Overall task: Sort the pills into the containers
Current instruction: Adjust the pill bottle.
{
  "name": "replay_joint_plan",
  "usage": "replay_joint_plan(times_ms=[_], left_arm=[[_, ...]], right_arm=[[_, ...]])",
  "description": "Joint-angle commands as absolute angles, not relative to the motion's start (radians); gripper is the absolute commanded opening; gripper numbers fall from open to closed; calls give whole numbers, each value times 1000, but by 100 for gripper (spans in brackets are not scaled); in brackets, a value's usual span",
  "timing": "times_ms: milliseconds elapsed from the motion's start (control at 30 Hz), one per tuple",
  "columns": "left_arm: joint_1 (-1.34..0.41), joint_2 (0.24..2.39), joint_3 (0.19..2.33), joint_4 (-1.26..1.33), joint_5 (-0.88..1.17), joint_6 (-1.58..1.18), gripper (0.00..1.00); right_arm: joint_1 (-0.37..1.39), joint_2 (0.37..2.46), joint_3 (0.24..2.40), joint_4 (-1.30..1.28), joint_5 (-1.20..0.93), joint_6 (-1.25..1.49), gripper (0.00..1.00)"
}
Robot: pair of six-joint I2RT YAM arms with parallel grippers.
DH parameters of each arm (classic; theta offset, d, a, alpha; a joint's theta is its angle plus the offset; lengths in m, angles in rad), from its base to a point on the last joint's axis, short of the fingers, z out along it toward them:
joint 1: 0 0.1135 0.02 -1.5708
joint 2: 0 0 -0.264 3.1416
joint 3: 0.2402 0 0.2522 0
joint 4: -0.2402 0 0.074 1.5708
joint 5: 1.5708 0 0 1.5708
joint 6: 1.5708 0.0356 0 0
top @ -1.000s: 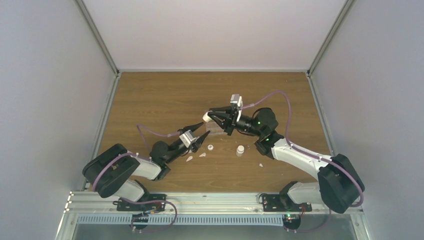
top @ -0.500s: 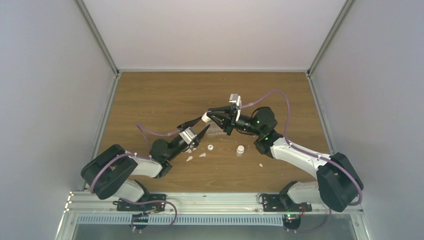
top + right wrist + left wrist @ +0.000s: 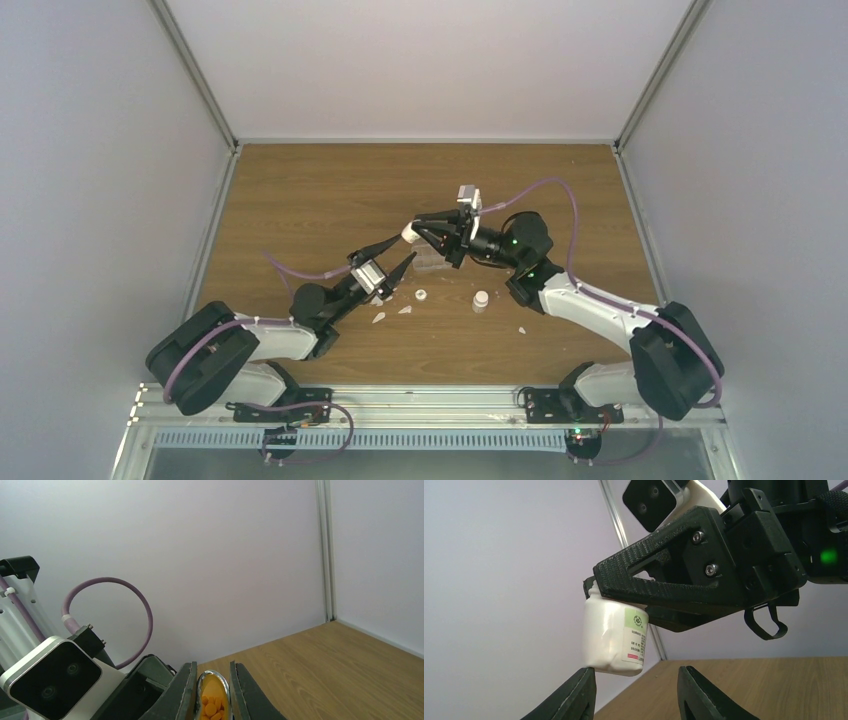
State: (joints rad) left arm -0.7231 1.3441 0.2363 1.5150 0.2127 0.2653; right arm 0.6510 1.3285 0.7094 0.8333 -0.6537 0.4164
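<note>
- Two pincers meet above the middle of the counter (image 3: 300,190). The right pincer (image 3: 428,231) pinches a white vial (image 3: 409,233) by its upper part. The left pincer (image 3: 393,258) stands spread wide just on the near side of it, holding nothing.
- Orange pills (image 3: 212,709) lie inside the vial, seen through its open mouth between the right pincer's fingers (image 3: 186,680). The mouth faces up and back toward that wrist, so the vial's long axis stands close to upright.
- From the left wrist view, the vial's base hangs just above the gap between the spread left fingertips (image 3: 583,687), seemingly touching neither.
- Flat on the counter, the clear organiser box (image 3: 433,263) sits just on the near side of the raised vial and to the right of the left pincer. Whether any pills lie in it cannot be told from above.
- On this showing, the right arm is the nearer one for a pour: the vial would need to come slightly toward the near edge and tip mouth-down over a compartment. The left pincer looks placed to steady or take the vial.
</note>
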Motion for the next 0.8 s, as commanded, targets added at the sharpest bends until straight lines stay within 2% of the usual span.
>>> replay_joint_plan(times_ms=[0, 400, 767], left_arm=[[-729, 1347, 238, 1847, 218, 300, 99], [-729, 1440, 319, 1847, 64, 343, 99], [-727, 1397, 295, 1847, 147, 346, 99]], right_arm=[[649, 1356, 741, 863, -668, 430, 9], [649, 1363, 743, 863, -701, 442, 9], [647, 1375, 746, 861, -677, 429, 9]])
